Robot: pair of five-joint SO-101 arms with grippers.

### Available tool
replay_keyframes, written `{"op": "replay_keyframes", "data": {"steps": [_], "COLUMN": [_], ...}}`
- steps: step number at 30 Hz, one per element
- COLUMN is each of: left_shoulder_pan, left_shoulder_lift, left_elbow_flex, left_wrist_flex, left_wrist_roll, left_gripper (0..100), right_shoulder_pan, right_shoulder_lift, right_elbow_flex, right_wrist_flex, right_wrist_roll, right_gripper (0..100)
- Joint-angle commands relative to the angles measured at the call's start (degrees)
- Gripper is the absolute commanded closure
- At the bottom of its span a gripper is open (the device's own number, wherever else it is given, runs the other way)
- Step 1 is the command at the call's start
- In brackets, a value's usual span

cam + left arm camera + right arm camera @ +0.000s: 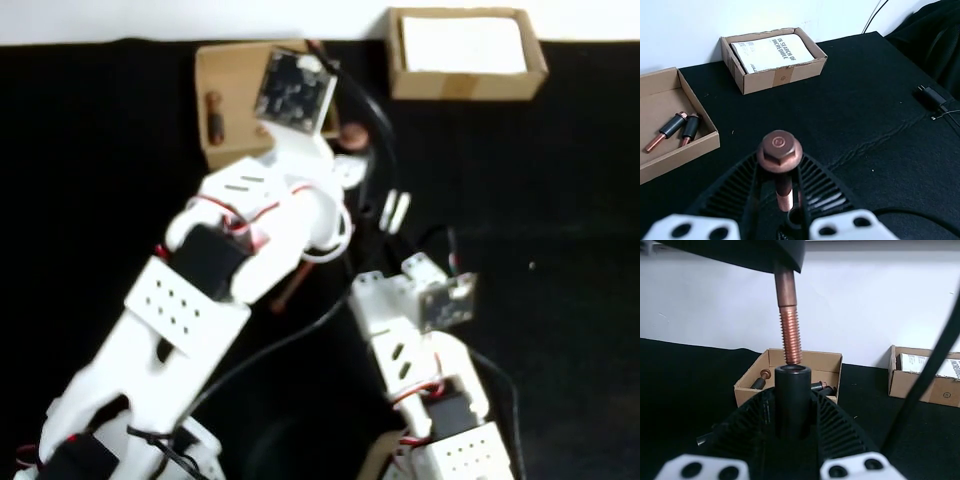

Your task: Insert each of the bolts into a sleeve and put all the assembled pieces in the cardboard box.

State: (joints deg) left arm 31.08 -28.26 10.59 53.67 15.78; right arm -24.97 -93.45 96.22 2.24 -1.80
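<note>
Alignment of bolt over sleeve decides the coming move. Left gripper is clamped on a copper hex-head bolt, pinching the shank just under the head. The bolt's long axis is vertical, with the threaded end pointing down. Right gripper sits directly beneath, closed around a black cylindrical sleeve that stands upright with its open mouth facing up. The thread tip is at the sleeve's rim and centred on the bore. Cannot tell whether it has just entered or is a hair above. Judged: the two axes look collinear, so a straight drop by the left arm should seat it. The slightest tilt would catch the threads on the rim.

Count:
- Bolts in the jaws: one.
- Sleeves in the jaws: one.
- Assembled bolt-and-sleeve pieces: three, two lying together and one apart in the open cardboard box at the far edge of the black cloth surface.
- Other boxes: one smaller cardboard box holding a printed sheet, along the same far edge and apart from the first.
- Coppery streak on the surface under the left arm: possibly a further bolt, too blurred to say.
</note>
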Motion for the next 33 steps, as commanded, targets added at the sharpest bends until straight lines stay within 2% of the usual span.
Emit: {"op": "replay_keyframes", "data": {"steps": [1,14,21,25,33], "left_shoulder_pan": [1.1,1.6,1.5,1.7,2.3], "left_shoulder_lift": [-0.3,-0.4,0.0,0.0,0.2], "left_elbow_flex": [-2.0,-2.6,-8.3,-8.0,-7.9], "left_wrist_flex": [0.3,0.2,3.4,4.1,4.6], "left_wrist_roll": [0.3,0.3,0.1,-2.8,-3.0], "left_gripper": [99,99,99,99,99], "right_shoulder_pan": [0.0,0.0,0.0,0.0,0.0], "right_shoulder_lift": [0.0,0.0,0.0,0.0,0.0], "right_elbow_flex": [1.4,1.4,1.5,1.5,1.5], "right_wrist_flex": [-1.3,-1.2,-1.2,-1.2,-1.1], "right_wrist_roll": [0.3,0.3,0.3,0.3,0.3], "right_gripper": [99.2,99.2,99.2,99.2,99.2]}}
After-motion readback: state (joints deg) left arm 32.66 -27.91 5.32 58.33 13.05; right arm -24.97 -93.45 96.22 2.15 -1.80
